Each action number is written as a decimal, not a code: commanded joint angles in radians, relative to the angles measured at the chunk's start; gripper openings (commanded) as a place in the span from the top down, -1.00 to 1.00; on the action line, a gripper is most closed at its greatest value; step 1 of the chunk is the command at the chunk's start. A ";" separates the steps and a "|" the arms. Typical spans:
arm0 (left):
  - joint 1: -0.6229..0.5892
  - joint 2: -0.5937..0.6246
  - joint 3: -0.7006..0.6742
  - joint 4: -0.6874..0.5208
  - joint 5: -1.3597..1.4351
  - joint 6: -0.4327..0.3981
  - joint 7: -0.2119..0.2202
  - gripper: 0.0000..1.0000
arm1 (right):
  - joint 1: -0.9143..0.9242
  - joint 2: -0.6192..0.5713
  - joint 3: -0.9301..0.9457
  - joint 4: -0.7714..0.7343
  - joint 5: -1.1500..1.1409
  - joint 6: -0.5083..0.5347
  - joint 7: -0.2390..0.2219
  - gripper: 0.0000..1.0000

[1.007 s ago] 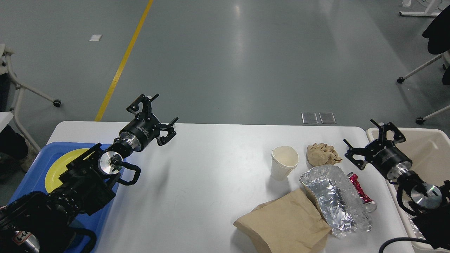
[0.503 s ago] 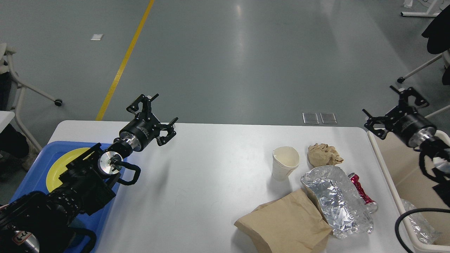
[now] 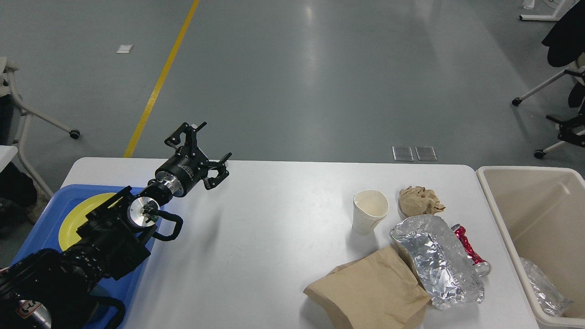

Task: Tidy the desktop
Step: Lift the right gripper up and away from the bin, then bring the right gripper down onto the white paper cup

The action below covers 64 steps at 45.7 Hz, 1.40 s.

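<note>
The white desktop [image 3: 274, 219] fills the lower view. At its right stand a white paper cup [image 3: 369, 211], a crumpled brown paper ball [image 3: 419, 200], a crumpled foil sheet [image 3: 434, 256], a crushed red can [image 3: 470, 249] and a brown paper bag [image 3: 370, 290]. My left gripper [image 3: 214, 140] is open and empty, hovering over the desktop's far left edge, away from the litter. A black part at the right edge [image 3: 566, 130] looks like my right gripper, mostly cut off above the floor; its fingers cannot be made out.
A beige bin [image 3: 491, 201] stands off the desktop's right end, with clear plastic wrap [image 3: 544, 283] inside. A blue tray [image 3: 36, 228] with a yellow plate [image 3: 77, 214] sits at the left, under my left arm. Wheeled chair legs [image 3: 539, 89] stand at far right.
My right arm has risen from over the bin's left rim and swung up and right, almost out of view. The left arm has not moved.
</note>
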 commanded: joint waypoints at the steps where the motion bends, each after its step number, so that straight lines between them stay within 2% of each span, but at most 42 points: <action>1: 0.000 0.000 0.000 0.000 0.000 0.000 0.000 -0.94 | 0.160 -0.002 -0.319 0.008 0.002 0.000 0.001 -1.00; 5: 0.000 0.000 0.001 0.000 0.000 0.000 0.000 -0.94 | 0.254 0.020 -0.507 0.016 0.002 0.006 0.000 -1.00; 14: 0.000 0.000 0.000 0.000 0.000 0.000 0.000 -0.94 | 0.439 0.159 -0.894 0.025 -0.007 0.015 -0.002 -1.00; 27: 0.000 0.000 0.001 0.000 0.000 0.000 -0.001 -0.94 | 0.734 0.353 -1.272 0.312 -0.015 0.037 0.000 -1.00; 35: 0.000 0.000 0.001 0.000 0.000 0.000 0.000 -0.94 | 0.843 0.443 -1.295 0.424 -0.015 0.149 0.000 -1.00; 54: 0.000 0.000 0.001 0.000 0.000 0.000 -0.001 -0.94 | 0.976 0.572 -1.324 0.740 -0.015 0.149 -0.002 -1.00; 64: 0.000 0.000 0.001 0.000 0.000 0.000 -0.001 -0.94 | 0.906 0.672 -1.321 0.762 -0.012 0.149 -0.002 -1.00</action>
